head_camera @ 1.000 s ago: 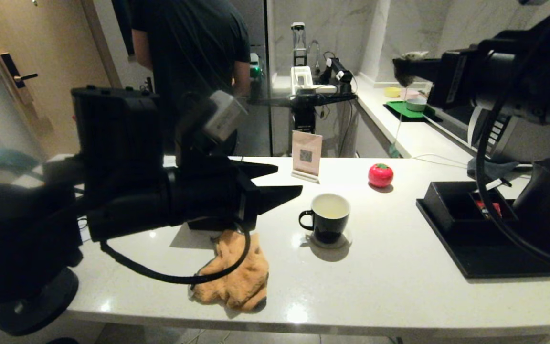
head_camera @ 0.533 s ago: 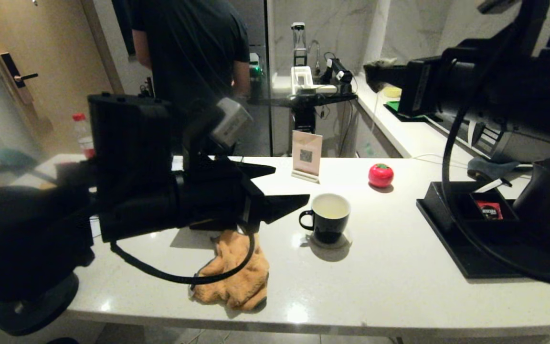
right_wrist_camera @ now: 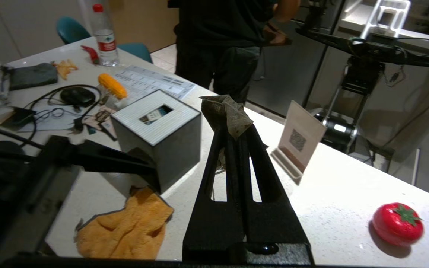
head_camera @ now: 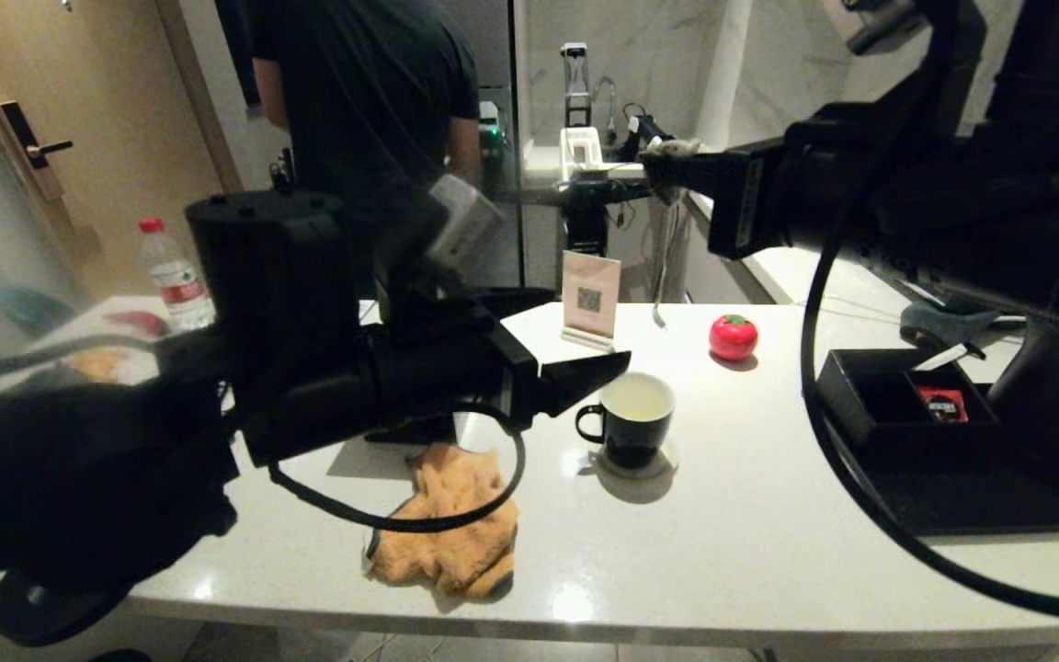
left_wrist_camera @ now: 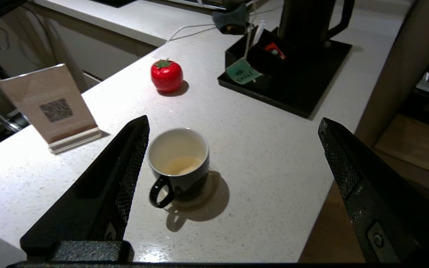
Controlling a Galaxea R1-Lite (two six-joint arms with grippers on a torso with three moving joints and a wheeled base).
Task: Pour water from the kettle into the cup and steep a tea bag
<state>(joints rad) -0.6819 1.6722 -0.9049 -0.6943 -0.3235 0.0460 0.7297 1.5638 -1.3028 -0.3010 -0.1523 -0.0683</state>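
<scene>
Our right hand [right_wrist_camera: 233,123], clamped on the tea bag [right_wrist_camera: 226,115], has swung from two o'clock toward twelve above the cup [head_camera: 626,420]; our left hand [left_wrist_camera: 233,186] has spread wide at nine o'clock. Dunking looks next.

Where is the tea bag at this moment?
The tea bag is pinched in the shut jaws of the right gripper, held in the air above the table, behind the cup in the head view and not yet over it.
</scene>
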